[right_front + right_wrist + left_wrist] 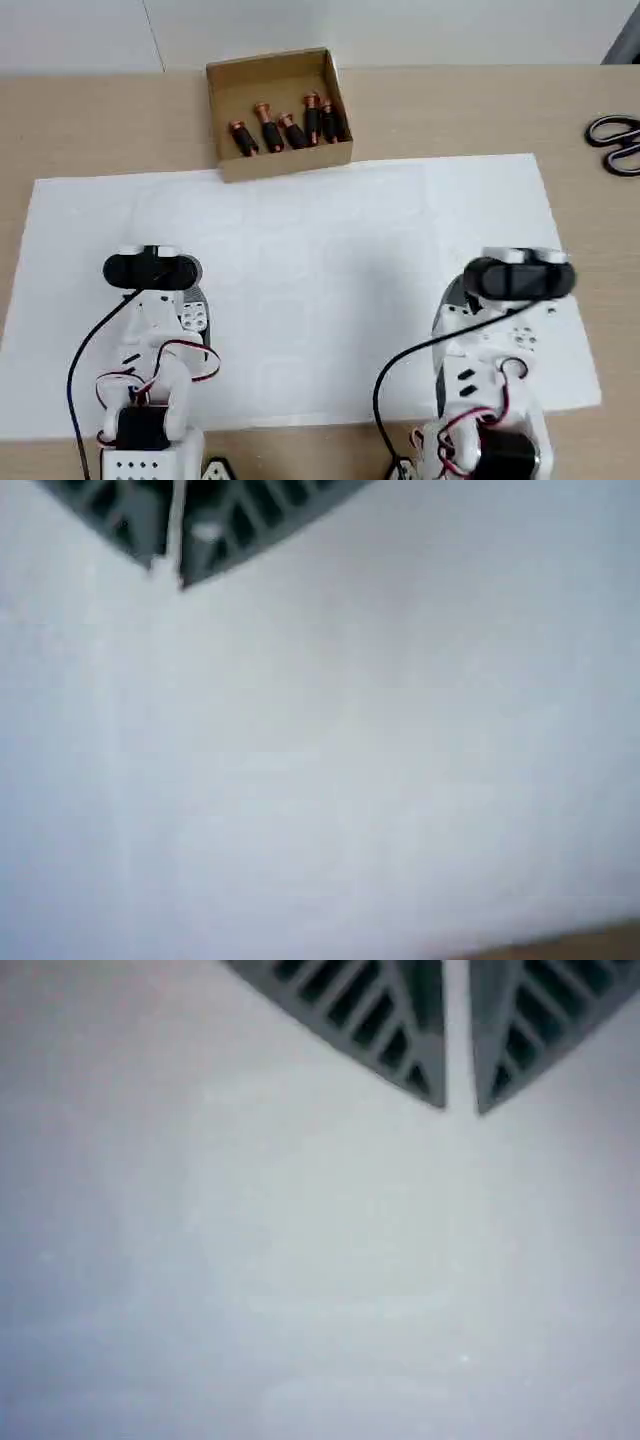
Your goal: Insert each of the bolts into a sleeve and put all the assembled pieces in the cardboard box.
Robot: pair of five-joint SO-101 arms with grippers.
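Across the pale wooden counter [100, 110] lies a broad white paper sheet [320, 300], and on its near part two white arms with black wrist units sit side by side, one [150, 340] toward each side [500, 340], both folded low and well apart from the open brown cardboard box [285, 160] just beyond the sheet's far edge. Inside that box lie five assembled pieces [290, 128], black sleeves with copper-coloured bolt heads at one end, close together along its near wall. A pair of black-handled scissors [615, 142] rests at the counter's far right. The left pincer [458, 1100] hangs just above the paper with its jaws drawn almost together, a thin slit between them and nothing held; the right pincer [168, 572] is likewise closed on nothing over the sheet. Every piece I can see is in the box, so I judge the task finished or nearly so, and the step in hand is a tidy rest. To do it well, each arm should lift straight off the paper, not slide across it and wrinkle the sheet. Neither should swing toward the box, where a nudge could tip the pieces. Whether every bolt is fully seated is too small to tell.
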